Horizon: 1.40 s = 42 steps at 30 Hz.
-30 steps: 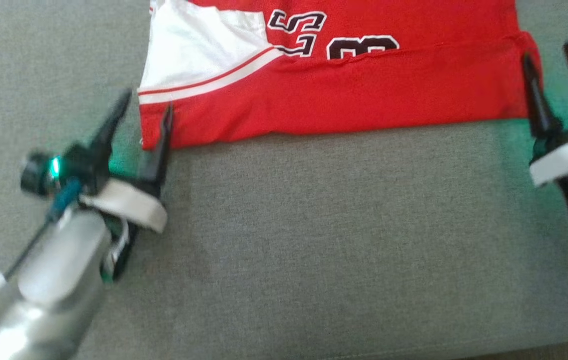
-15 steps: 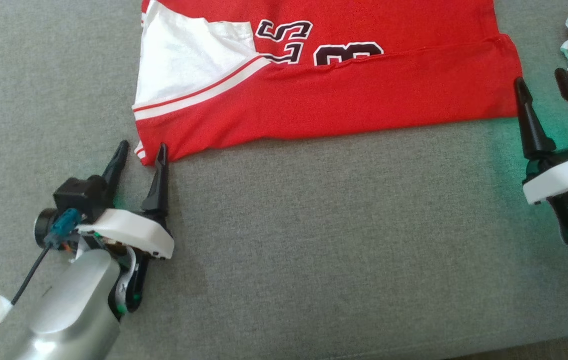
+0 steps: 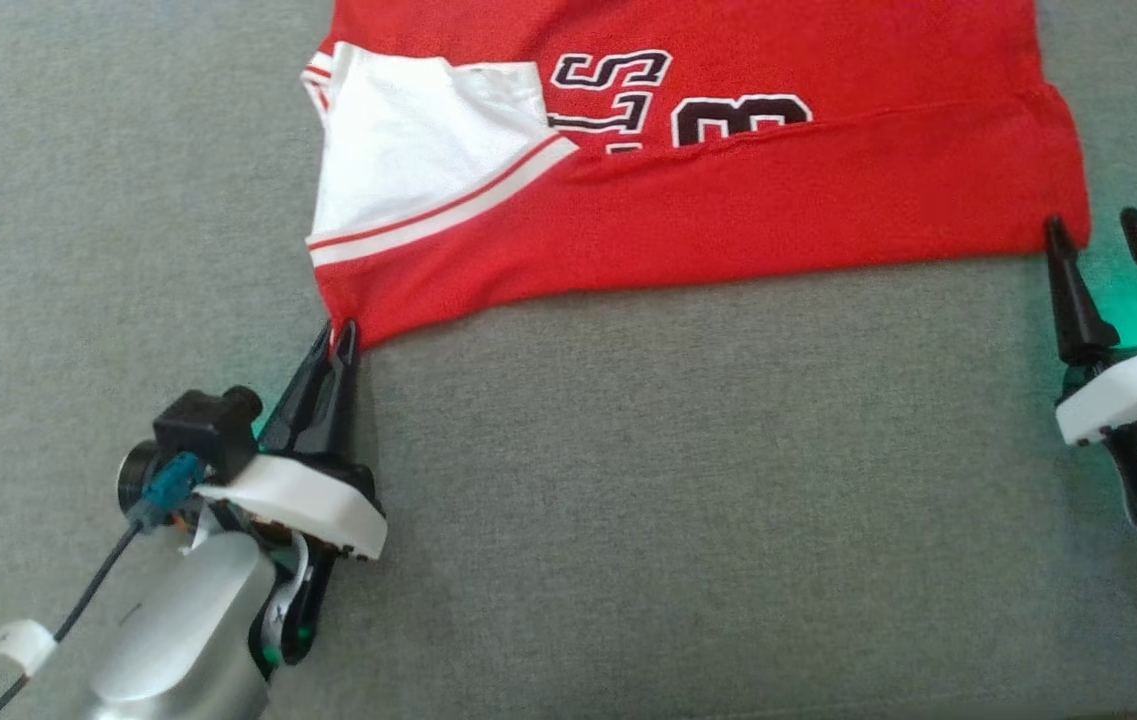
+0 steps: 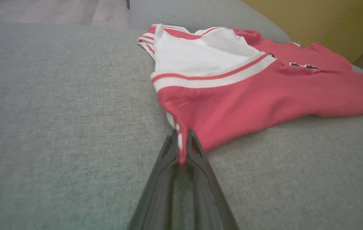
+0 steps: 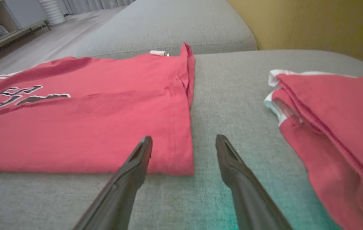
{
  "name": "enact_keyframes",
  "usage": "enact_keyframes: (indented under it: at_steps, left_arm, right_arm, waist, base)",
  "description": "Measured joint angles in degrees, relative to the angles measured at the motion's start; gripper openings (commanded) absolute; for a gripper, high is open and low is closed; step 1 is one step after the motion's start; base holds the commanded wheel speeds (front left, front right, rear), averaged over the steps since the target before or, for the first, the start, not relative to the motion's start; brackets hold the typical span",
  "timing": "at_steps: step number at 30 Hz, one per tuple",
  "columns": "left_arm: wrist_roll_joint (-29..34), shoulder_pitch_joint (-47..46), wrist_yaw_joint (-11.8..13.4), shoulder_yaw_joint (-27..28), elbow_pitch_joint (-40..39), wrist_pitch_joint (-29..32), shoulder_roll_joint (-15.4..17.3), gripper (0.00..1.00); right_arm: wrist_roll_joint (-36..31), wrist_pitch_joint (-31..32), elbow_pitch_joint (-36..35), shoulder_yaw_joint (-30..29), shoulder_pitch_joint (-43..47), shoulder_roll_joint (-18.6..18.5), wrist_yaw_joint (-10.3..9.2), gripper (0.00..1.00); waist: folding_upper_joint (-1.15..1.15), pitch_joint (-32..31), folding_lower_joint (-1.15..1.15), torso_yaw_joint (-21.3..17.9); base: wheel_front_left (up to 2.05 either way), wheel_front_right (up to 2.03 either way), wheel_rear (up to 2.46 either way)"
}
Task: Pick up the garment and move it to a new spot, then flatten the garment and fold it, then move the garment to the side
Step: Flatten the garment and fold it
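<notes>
1. The red garment (image 3: 728, 200) lies spread on a grey cushion (image 3: 678, 480), in the far part of it as the head view shows, with bare cushion between it and the robot.
2. A white panel (image 3: 398, 150) edged with red and white stripes sits at the garment's left end. Black-and-white lettering (image 3: 688, 100) runs across the middle and is partly covered by a folded-over red layer.
3. The left gripper (image 3: 340, 335) is at the garment's near-left corner, its two dark fingers pressed together on the cloth.
4. In the left wrist view the corner of the garment (image 4: 248, 102) is drawn to a point and pinched between the fingers of the left gripper (image 4: 183, 140).
5. The right gripper (image 3: 1093, 222) is at the garment's near-right corner with its fingers spread apart and the corner between them, not yet gripped.
6. In the right wrist view one finger of the right gripper (image 5: 184, 138) overlaps the near edge of the garment (image 5: 88, 127), and the other is over bare cushion just beside the right hem. Whether either touches cannot be told.
7. A second red garment (image 5: 337, 118), folded, lies near the cushion's right edge, apart from the first.
</notes>
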Motion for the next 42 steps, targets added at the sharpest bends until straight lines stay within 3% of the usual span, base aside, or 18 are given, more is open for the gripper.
enact_keyframes:
  at_steps: [5,6,7,8,14,25,32,41,42]
  left_arm:
    - [0.8,0.3,0.1,-0.2,-1.0,-0.8,0.0,0.00]
    - [1.0,0.3,0.4,-0.3,-1.2,-1.0,0.0,0.00]
    - [1.0,0.3,0.5,-0.3,-1.3,-1.2,0.1,0.00]
    - [1.0,0.3,0.5,-0.4,-1.5,-1.2,0.1,0.00]
    - [1.8,1.6,1.0,-1.2,-2.1,-1.2,0.1,0.00]
    - [1.8,12.7,3.5,-2.0,-6.7,-2.5,0.1,0.00]
    - [1.8,16.3,4.1,-2.3,-8.6,-2.7,0.2,0.00]
    - [0.8,20.1,4.6,-3.3,-10.8,-1.1,1.3,0.00]
    - [0.7,20.1,4.6,-3.4,-10.9,-1.1,1.4,0.00]
  right_arm:
    - [2.0,0.2,4.8,2.2,-1.0,0.0,0.00,1.00]
    - [2.7,0.3,5.5,3.0,-1.2,0.1,0.00,0.71]
    - [3.7,0.4,5.9,3.5,-1.6,0.1,0.00,0.03]
    - [4.7,0.6,6.2,4.1,-1.9,0.1,0.00,0.00]
    - [8.1,0.7,6.8,8.0,-2.5,-1.2,0.00,0.00]
    - [12.2,0.4,-0.6,11.6,9.7,-9.7,0.00,0.00]
    - [13.4,0.8,-7.6,9.1,20.1,-13.1,0.00,0.00]
    - [11.5,2.7,-12.0,4.4,26.0,-13.2,0.00,0.00]
    - [11.2,3.1,-12.3,3.7,26.3,-13.0,0.00,0.19]
  waist:
    - [0.00,-0.1,0.00,1.0]
    - [0.00,-0.1,0.00,1.2]
    - [0.00,-0.2,0.00,1.3]
    - [0.00,-0.3,0.00,1.5]
    - [0.00,-1.8,0.00,2.4]
    - [0.00,-7.3,-0.01,4.2]
    - [0.00,-9.1,-0.01,4.6]
    - [0.00,-10.8,-0.01,3.7]
    - [0.00,-11.0,-0.01,3.6]
  base:
    - [0.00,0.00,0.00]
    - [0.00,0.00,0.00]
    - [0.00,0.00,0.00]
    - [0.00,0.00,0.00]
    - [0.00,0.00,0.00]
    - [0.00,0.00,0.00]
    - [0.00,0.00,0.00]
    - [0.00,0.00,0.00]
    - [0.00,0.00,0.00]
